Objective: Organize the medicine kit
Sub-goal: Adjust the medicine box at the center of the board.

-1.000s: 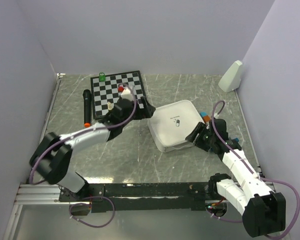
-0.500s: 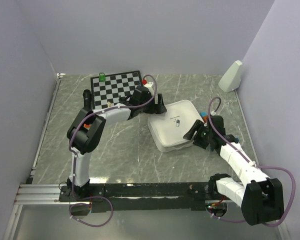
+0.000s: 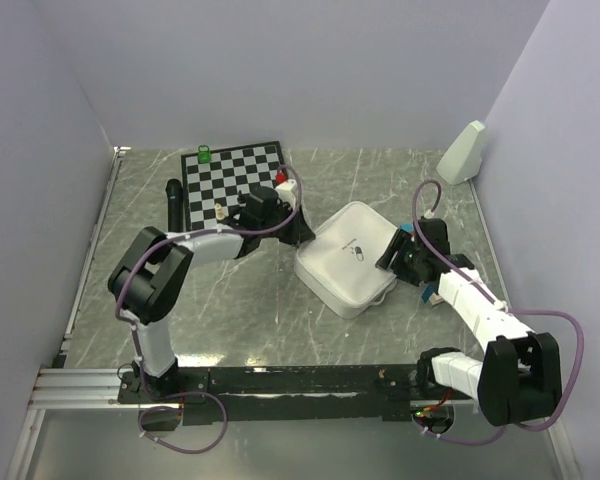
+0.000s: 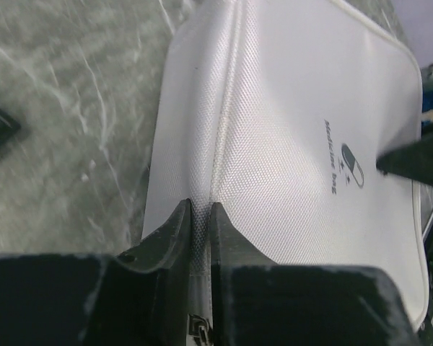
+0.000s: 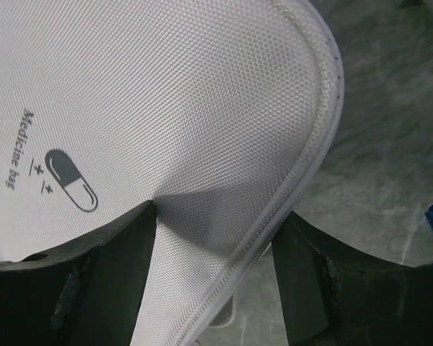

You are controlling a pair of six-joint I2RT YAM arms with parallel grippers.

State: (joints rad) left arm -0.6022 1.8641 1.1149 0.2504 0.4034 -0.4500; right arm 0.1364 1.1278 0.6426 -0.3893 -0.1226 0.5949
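The medicine kit [image 3: 345,262], a white square soft case with a pill logo, lies closed on the table, turned like a diamond. My left gripper [image 3: 300,235] is at its left corner. In the left wrist view the left gripper [image 4: 200,207] is shut on a raised ridge of the medicine kit [image 4: 296,108] fabric along the zip seam, with a zip pull [image 4: 195,328] just below. My right gripper [image 3: 395,250] straddles the right corner. In the right wrist view the right gripper [image 5: 215,216] has one finger pressing the medicine kit [image 5: 166,86] lid and the other against its rim.
A black-and-white chessboard [image 3: 235,180] lies behind the left arm, with a green piece [image 3: 204,154] at its far corner. A black pen-like cylinder [image 3: 173,205] lies to its left. A white wedge [image 3: 462,152] leans at the right wall. Small blue items [image 3: 432,298] sit beside the right arm.
My left gripper came off the chessboard to the kit's left corner and closed on its seam. The kit has turned into a diamond and shifted slightly forward, the right gripper moving with it.
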